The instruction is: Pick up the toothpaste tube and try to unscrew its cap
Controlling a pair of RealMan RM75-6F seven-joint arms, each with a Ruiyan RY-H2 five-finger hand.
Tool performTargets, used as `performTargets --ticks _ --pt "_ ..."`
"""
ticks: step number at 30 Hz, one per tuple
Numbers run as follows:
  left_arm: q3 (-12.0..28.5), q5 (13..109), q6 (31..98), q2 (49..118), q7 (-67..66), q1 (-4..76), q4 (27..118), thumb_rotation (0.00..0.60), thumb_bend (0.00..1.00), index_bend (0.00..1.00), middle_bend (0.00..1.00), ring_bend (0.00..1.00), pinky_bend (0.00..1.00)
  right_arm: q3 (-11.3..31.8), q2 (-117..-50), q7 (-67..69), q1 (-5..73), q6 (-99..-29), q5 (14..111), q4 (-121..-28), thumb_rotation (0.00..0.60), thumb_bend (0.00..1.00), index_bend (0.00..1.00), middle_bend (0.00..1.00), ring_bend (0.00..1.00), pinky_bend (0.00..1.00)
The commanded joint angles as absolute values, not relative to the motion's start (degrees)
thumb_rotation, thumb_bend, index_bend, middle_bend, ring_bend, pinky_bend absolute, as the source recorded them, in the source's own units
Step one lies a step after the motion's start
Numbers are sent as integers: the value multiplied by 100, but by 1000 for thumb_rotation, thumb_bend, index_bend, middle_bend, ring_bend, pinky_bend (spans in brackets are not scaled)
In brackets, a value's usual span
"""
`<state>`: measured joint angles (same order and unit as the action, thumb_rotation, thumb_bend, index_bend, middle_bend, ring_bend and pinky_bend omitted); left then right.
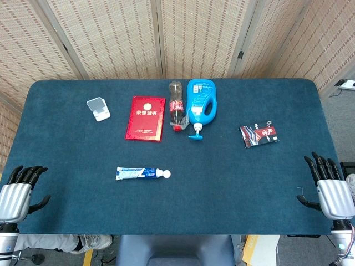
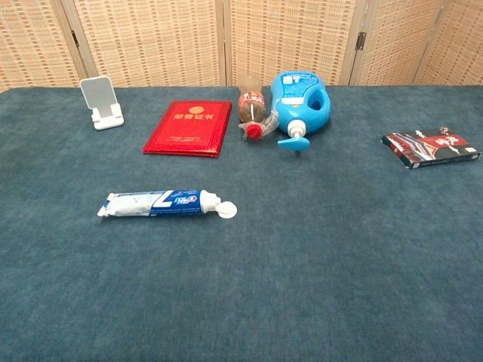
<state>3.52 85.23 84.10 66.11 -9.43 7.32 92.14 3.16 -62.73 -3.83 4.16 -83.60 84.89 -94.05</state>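
Observation:
A white and blue toothpaste tube [image 1: 138, 173] [image 2: 155, 203] lies flat on the blue table, left of centre, with its white cap [image 1: 166, 174] [image 2: 228, 211] pointing right. My left hand [image 1: 18, 191] hovers at the near left corner, fingers apart and holding nothing, well left of the tube. At the near right edge my right hand [image 1: 328, 185] is likewise empty with fingers spread, far from the tube. Neither hand shows in the chest view.
Along the back lie a white phone stand [image 1: 98, 108] [image 2: 101, 104], a red booklet [image 1: 146, 118] [image 2: 189, 127], a cola bottle [image 1: 176, 106] [image 2: 253, 109] on its side and a blue detergent bottle [image 1: 201, 104] [image 2: 300, 105]. A dark packet [image 1: 258, 134] [image 2: 430, 147] lies to the right.

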Motion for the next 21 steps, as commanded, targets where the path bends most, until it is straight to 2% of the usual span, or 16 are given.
performTargets --ticks 1,12,21 --pt "363 8533 8366 6634 -963 775 9207 600 268 242 237 226 159 311 -6233 -333 413 -8336 8472 -9450 600 17 0 0 38 0" --pt "402 8635 8221 6655 -877 962 9311 600 269 251 243 235 167 335 -6153 -180 380 -8367 8433 -9474 600 17 0 0 38 0" --pt "562 8875 7799 6680 -572 1477 9427 600 268 254 258 260 183 428 -5988 -235 383 -8494 8468 -9583 600 18 0 0 37 0"
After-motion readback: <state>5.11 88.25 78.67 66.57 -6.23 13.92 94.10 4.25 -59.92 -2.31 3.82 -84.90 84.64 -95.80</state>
